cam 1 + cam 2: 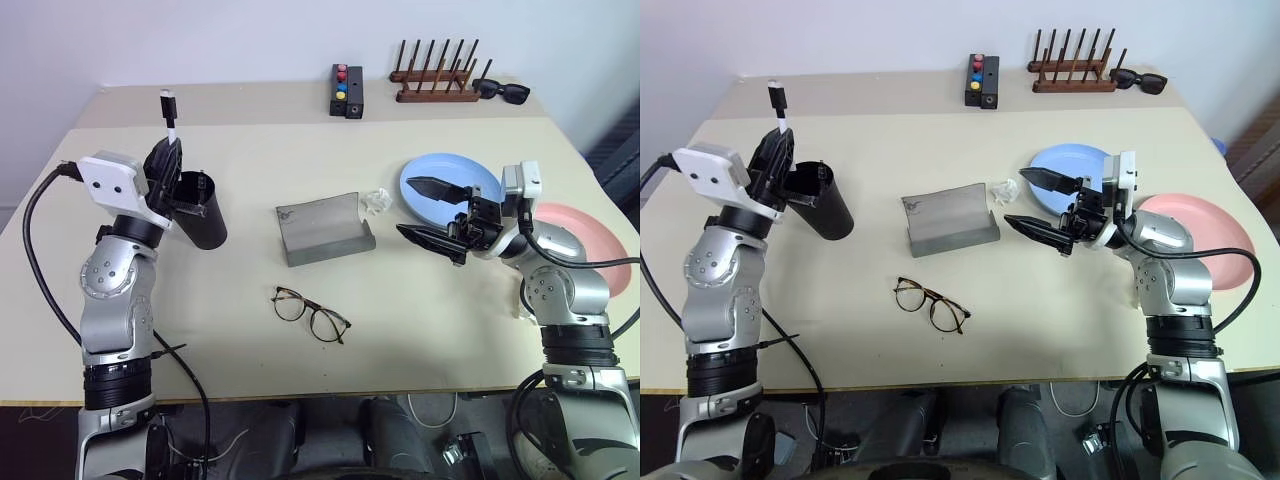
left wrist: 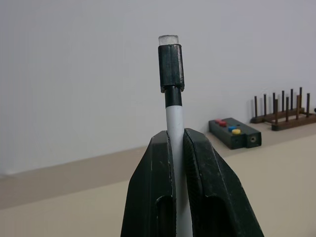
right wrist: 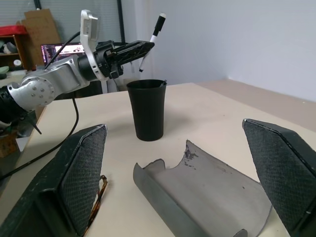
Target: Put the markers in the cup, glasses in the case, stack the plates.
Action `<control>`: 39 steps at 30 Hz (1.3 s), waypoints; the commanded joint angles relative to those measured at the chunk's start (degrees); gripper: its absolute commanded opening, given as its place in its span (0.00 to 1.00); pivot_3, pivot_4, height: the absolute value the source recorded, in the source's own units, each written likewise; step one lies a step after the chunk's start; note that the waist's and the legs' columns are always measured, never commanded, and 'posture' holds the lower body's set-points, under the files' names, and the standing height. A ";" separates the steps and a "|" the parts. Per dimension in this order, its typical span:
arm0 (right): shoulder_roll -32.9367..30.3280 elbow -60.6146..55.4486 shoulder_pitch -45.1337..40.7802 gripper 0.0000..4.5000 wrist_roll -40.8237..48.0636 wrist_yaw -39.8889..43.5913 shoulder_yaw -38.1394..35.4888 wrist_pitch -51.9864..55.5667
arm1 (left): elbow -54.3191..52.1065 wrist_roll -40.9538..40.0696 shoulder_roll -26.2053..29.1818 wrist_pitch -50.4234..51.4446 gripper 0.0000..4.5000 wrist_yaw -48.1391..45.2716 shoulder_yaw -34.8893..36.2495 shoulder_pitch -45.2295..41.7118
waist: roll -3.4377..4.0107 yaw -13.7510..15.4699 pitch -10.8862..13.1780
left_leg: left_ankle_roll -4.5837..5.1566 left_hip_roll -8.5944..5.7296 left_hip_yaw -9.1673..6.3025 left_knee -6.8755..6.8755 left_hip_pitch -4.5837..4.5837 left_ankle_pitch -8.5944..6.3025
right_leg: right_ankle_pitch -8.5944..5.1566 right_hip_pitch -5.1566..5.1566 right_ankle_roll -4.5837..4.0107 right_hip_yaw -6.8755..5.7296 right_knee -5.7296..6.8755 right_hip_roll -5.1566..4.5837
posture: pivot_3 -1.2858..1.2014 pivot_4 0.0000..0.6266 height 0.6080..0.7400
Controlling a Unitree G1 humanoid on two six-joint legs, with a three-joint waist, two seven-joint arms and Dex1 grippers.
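Now the left hand, clamped on the white marker just above the cup, should probably bring the tip plumb over the rim before letting go; the right hand waits wide open, empty, near the case.

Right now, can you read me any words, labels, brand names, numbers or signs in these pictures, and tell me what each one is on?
None can be read.
White marker in the left gripper: no print shows on its barrel or cap.
Black cup: plain.
Grey case: a small dark mark on its lid, too small to read.
Black button box: coloured buttons, no legible lettering.
Distant screen in the right wrist view: too blurred to read.
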 commanded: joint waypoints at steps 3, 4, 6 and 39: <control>-0.73 -1.55 -1.42 1.00 0.53 0.10 -1.35 -0.28 | 0.06 2.17 0.61 -3.94 0.02 0.82 0.38 0.63 | 0.00 0.08 0.00 | 0.00 0.00 0.00 0.00 0.00 0.00 | 0.00 0.00 0.00 0.00 0.00 0.00 | 0.52 0.24 1.00; -0.74 -1.54 -1.43 1.00 0.49 0.09 -1.33 -0.29 | 0.23 2.33 0.59 -4.22 0.02 0.84 0.34 0.72 | 0.00 0.08 0.00 | 0.00 0.00 0.00 0.00 0.00 0.00 | 0.00 0.00 0.00 0.00 0.00 -0.01 | 0.52 0.24 1.00; -0.76 -1.49 -1.50 1.00 0.39 0.06 -1.32 -0.35 | 0.51 2.79 0.66 -4.85 0.02 0.79 0.11 0.94 | 0.00 0.05 0.00 | 0.00 0.00 0.00 0.00 0.00 0.00 | 0.00 0.00 0.00 0.00 0.00 -0.01 | 0.52 0.24 1.00; -0.79 -0.90 -1.69 1.00 -0.49 -0.84 -1.50 -0.74 | -2.00 0.08 1.37 -1.20 1.00 1.69 0.82 0.25 | 0.00 0.02 0.00 | 0.00 0.00 0.00 0.00 0.00 0.00 | 0.00 0.00 0.00 0.00 0.00 -0.01 | 0.52 0.24 1.00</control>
